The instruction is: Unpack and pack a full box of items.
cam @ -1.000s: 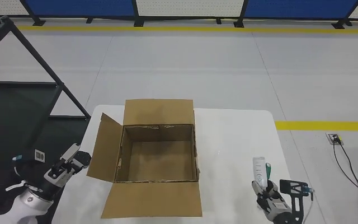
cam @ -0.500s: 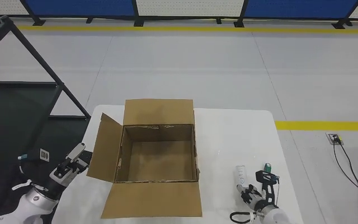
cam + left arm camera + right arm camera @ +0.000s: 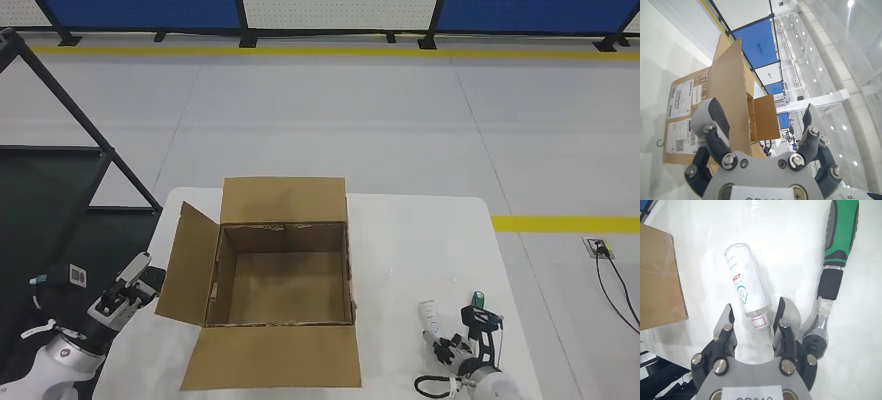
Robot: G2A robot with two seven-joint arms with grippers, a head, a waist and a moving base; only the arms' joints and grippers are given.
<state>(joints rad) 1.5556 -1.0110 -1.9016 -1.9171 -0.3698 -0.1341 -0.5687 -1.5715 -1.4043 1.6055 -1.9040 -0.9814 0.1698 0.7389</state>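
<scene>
An open cardboard box [image 3: 214, 280] stands mid-table with its flaps spread and nothing inside. A white spray bottle [image 3: 743, 283] lies flat on the table to the right of the box [image 3: 659, 275]. My right gripper [image 3: 756, 306] is open, its fingers on either side of the bottle's cap end. In the top view the bottle [image 3: 428, 313] lies just ahead of the right gripper [image 3: 440, 345]. My left gripper [image 3: 762, 106] is open and holds nothing, just left of the box's side flap [image 3: 728, 91]; the top view shows it at the table's left edge [image 3: 140, 272].
A ratchet wrench with a green handle [image 3: 840, 247] lies on the table close beside the bottle, on the side away from the box; its head rests next to my right gripper's finger. It appears near the front right table edge [image 3: 479, 300].
My right gripper and the bottle have shifted left toward the box and nearer the front edge. The left arm has moved slightly.
</scene>
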